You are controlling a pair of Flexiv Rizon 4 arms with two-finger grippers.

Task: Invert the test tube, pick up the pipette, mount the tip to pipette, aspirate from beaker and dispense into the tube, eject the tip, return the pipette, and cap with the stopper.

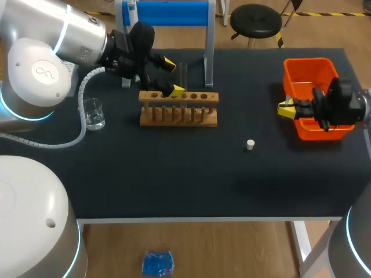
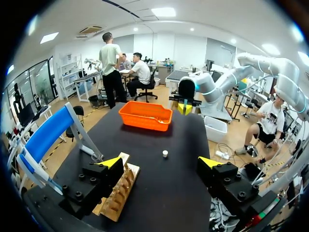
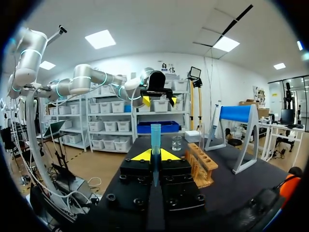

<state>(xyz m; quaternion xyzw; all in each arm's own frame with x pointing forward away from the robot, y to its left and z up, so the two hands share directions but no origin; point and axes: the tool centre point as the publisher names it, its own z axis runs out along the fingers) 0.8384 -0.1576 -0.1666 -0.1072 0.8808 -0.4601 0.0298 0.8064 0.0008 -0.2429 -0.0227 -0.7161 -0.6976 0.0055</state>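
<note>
A clear test tube [image 1: 183, 73] stands upright in the wooden rack [image 1: 178, 108]. My left gripper [image 1: 172, 76] hovers open just left of the tube, over the rack's back rail; in its own view the rack [image 2: 118, 193] lies under one finger. My right gripper [image 1: 286, 108] hangs at the orange bin's left side, shut on a blue pipette tip [image 3: 155, 139] that stands up between its fingers. A glass beaker [image 1: 93, 113] sits at the left. The small white stopper [image 1: 250, 145] lies on the mat right of the middle. The pipette [image 2: 90, 152] hangs on the blue-topped stand [image 1: 168, 13].
An orange bin [image 1: 316, 95] stands at the right side of the black table [image 1: 174, 179]. The stand's legs come down just behind the rack. Open mat lies in front of the rack and around the stopper.
</note>
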